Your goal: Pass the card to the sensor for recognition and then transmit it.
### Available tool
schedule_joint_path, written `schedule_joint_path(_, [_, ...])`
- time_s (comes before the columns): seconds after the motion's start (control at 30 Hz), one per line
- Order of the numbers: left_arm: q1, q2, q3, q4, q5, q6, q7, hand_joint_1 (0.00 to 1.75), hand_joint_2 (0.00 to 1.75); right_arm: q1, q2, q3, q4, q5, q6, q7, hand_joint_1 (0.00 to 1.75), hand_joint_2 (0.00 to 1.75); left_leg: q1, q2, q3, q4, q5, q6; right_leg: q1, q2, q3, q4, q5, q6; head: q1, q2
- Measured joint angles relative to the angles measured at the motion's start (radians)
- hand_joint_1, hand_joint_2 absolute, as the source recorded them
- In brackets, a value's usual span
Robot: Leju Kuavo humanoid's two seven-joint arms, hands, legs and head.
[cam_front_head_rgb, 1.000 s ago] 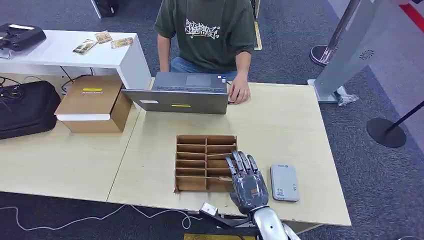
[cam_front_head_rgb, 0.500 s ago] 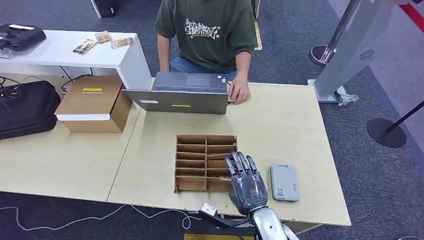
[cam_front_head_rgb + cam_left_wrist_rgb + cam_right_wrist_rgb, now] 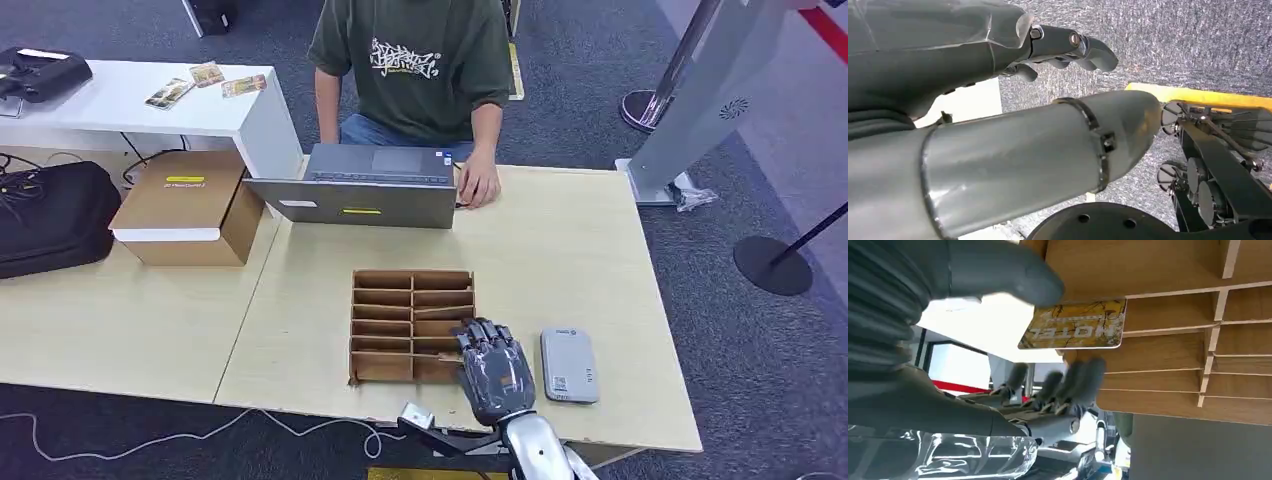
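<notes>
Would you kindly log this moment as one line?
stage: picking card | right hand: at rack, closing around card, grasp unconfirmed | sensor: on table, right of rack | left hand: idle

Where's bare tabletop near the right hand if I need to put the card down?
Bare table runs from the card rack back to the laptop, and right of the grey sensor. It is crowded where the right hand sits between rack and sensor, at the card.

Head view looks down at the table (image 3: 560, 250); right wrist view sits close.
</notes>
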Motion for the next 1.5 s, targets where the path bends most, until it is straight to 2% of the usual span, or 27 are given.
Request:
schedule_joint_path(0.67, [0.0, 0.0, 0.0, 0.0, 0.0, 0.005, 0.0, 0.0, 0.0, 0.004, 0.011, -0.016, -0.002, 0.0, 0.007, -0.023, 1.75, 1.75, 0.0, 0.0, 0.0, 0.0, 0.0, 0.0, 0.0, 0.0, 0.0, 0.0, 0.0, 0.0, 0.0, 0.0])
schedule_joint_path(0.9, [0.0, 0.0, 0.0, 0.0, 0.0, 0.005, 0.0, 0.0, 0.0, 0.004, 0.017, -0.025, -0.002, 0.0, -0.013, -0.033, 1.75, 1.75, 0.0, 0.0, 0.0, 0.0, 0.0, 0.0, 0.0, 0.0, 0.0, 0.0, 0.0, 0.0, 0.0, 0.0])
schedule_joint_path(1.07, [0.0, -0.004, 0.0, 0.0, 0.0, 0.005, 0.0, 0.0, 0.0, 0.006, 0.017, -0.03, -0.03, 0.0, -0.101, 0.034, 1.75, 1.75, 0.0, 0.0, 0.0, 0.0, 0.0, 0.0, 0.0, 0.0, 0.0, 0.0, 0.0, 0.0, 0.0, 0.0])
schedule_joint_path(1.13, [0.0, -0.007, 0.0, 0.0, 0.0, 0.007, 0.0, 0.0, 0.0, 0.015, 0.019, -0.045, -0.063, 0.0, -0.136, 0.034, 1.75, 1.75, 0.0, 0.0, 0.0, 0.0, 0.0, 0.0, 0.0, 0.0, 0.0, 0.0, 0.0, 0.0, 0.0, 0.0])
schedule_joint_path(1.33, [0.001, -0.021, 0.0, 0.0, 0.0, 0.016, -0.005, 0.0, 0.0, 0.071, 0.099, -0.182, -0.23, -0.027, -0.275, -0.067, 1.75, 1.75, 0.0, 0.0, 0.0, 0.0, 0.0, 0.0, 0.0, 0.0, 0.0, 0.0, 0.0, 0.0, 0.0, 0.0])
schedule_joint_path(1.43, [0.002, -0.026, 0.0, 0.0, -0.001, 0.017, -0.011, 0.0, 0.0, 0.103, 0.14, -0.263, -0.312, -0.108, -0.337, -0.11, 1.75, 1.75, 0.0, 0.0, 0.0, 0.0, 0.0, 0.0, 0.0, 0.0, 0.0, 0.0, 0.0, 0.0, 0.0, 0.0])
schedule_joint_path(1.5, [0.002, -0.029, 0.0, 0.0, -0.003, 0.017, -0.012, 0.0, 0.0, 0.125, 0.16, -0.31, -0.357, -0.18, -0.352, -0.133, 1.75, 1.75, 0.0, 0.0, 0.0, 0.0, 0.0, 0.0, 0.0, 0.0, 0.0, 0.0, 0.0, 0.0, 0.0, 0.0])
